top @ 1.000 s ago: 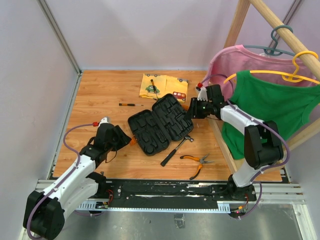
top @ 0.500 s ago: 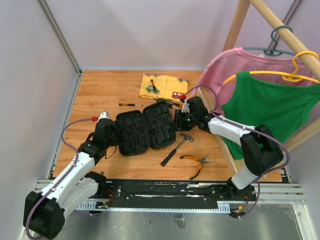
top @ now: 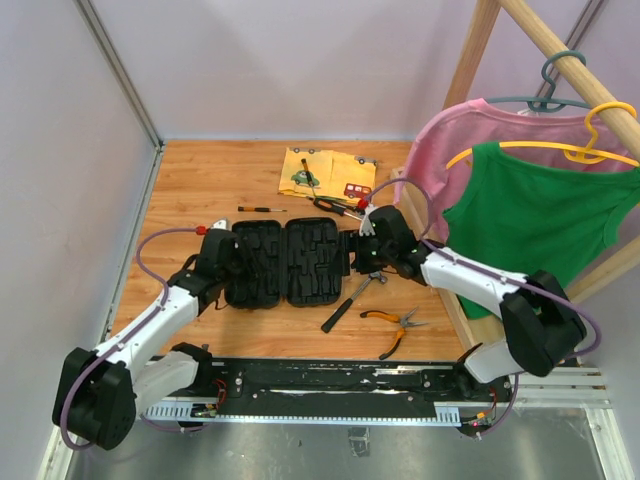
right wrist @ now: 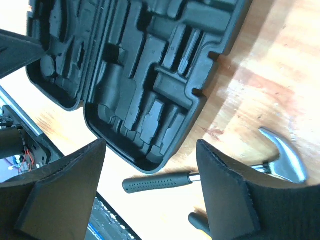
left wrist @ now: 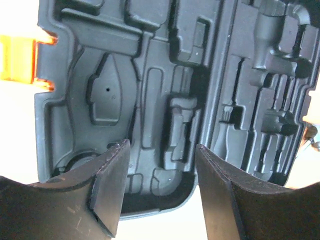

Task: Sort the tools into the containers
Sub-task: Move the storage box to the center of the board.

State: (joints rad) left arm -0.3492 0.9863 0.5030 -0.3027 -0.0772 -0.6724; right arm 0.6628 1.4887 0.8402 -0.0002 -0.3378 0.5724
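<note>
tool case [top: 290,265] slid left, lying open between both arms' wide empty jaws.

We see a wooden table [top: 200,180] with pale purple walls [top: 300,60] around it. A yellow cloth [top: 340,168] with little cars on it lies flat near the far edge, a bit right of the middle. At the right edge stands a wooden clothes rack [top: 560,62]. A pink shirt [top: 450,125] and a green shirt [top: 540,220] hang from its pole, the green one on a yellow hanger [top: 600,135].
</note>
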